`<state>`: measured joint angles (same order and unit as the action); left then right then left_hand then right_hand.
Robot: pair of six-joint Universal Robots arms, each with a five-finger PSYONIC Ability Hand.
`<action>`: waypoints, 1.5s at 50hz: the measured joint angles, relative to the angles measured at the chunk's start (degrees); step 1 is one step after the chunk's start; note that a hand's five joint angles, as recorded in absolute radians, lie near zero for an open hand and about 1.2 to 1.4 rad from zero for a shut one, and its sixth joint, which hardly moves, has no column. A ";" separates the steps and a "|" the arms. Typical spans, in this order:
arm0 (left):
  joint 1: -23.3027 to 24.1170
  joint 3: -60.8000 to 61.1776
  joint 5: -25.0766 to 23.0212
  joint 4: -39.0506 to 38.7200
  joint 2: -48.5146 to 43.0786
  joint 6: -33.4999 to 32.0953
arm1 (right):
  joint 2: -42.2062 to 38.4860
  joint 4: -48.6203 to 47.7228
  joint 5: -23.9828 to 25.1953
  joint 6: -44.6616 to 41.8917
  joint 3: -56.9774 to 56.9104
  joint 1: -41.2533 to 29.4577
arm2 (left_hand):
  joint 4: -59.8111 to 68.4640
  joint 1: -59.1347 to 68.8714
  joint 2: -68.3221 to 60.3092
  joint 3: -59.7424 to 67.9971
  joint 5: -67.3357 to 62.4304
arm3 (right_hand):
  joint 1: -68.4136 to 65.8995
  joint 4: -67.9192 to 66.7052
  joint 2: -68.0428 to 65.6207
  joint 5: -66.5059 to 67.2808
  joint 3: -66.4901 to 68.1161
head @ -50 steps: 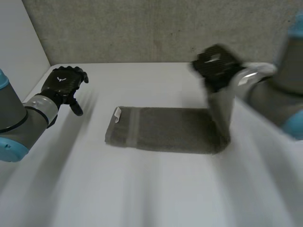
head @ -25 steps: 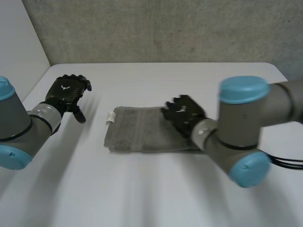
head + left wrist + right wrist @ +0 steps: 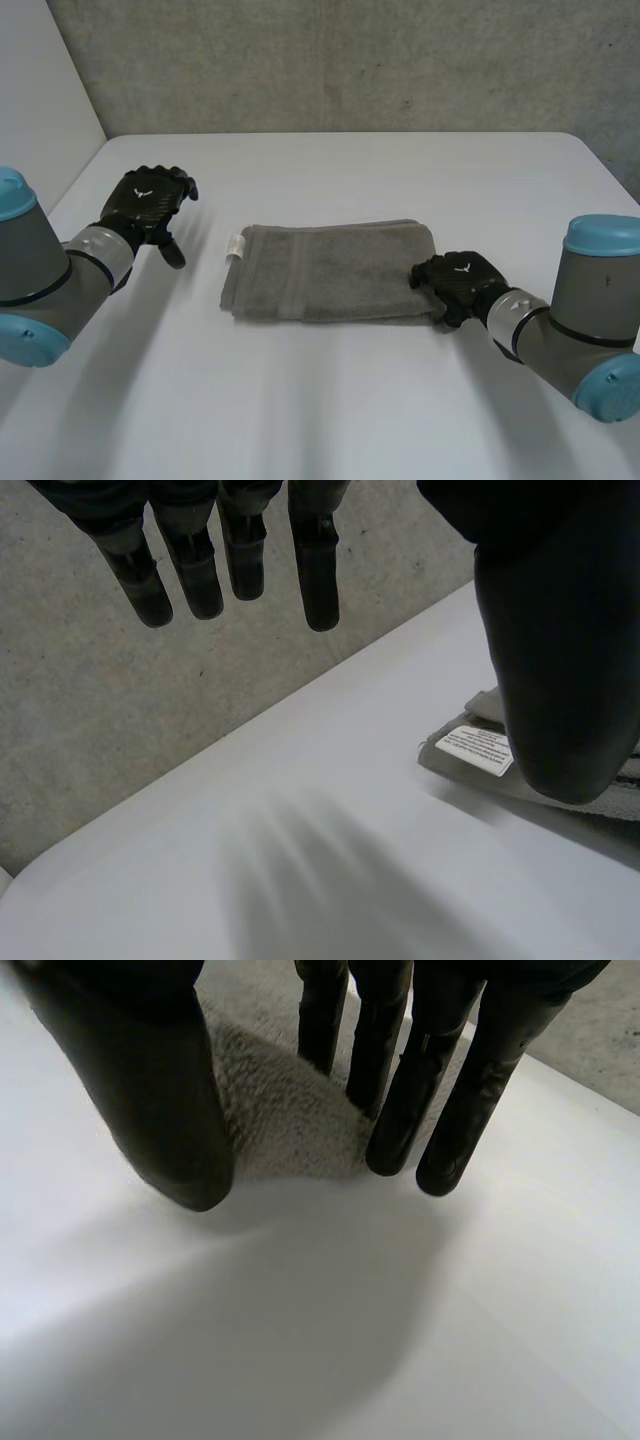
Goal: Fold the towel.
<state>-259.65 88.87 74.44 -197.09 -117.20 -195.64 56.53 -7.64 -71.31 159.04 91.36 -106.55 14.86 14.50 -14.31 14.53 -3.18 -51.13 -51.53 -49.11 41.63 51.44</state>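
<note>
As towel (image 3: 330,272) lies on white table (image 3: 330,400), wall (image 3: 330,60) behind, left hand (image 3: 150,198), right hand (image 3: 460,280) fingers straight, empty.

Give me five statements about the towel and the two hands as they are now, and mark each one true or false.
1. The towel lies flat on the white table. True.
2. The left hand grips the towel. False: it is apart from the towel, with its fingers straight.
3. The right hand is at the towel's end opposite the label. True.
4. The label is at the end nearest the right hand. False: it is at the end nearer the left hand.
5. The right hand holds a towel corner high above the table. False: the towel lies on the table, with the hand low at its corner and its fingers straight.
</note>
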 measured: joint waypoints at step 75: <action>21.23 -14.81 2.49 1.45 -7.75 18.10 | 14.77 7.34 0.37 9.63 -1.92 -1.99 | 0.00 0.00 0.00 0.03 0.00 | 37.51 36.97 35.45 -38.18 -37.48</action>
<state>-238.42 74.06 76.93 -195.64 -124.94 -177.55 71.29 -0.30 -70.94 168.66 89.44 -108.54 14.86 14.50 -14.31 14.56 -3.18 -13.63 -14.56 -13.66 3.46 13.96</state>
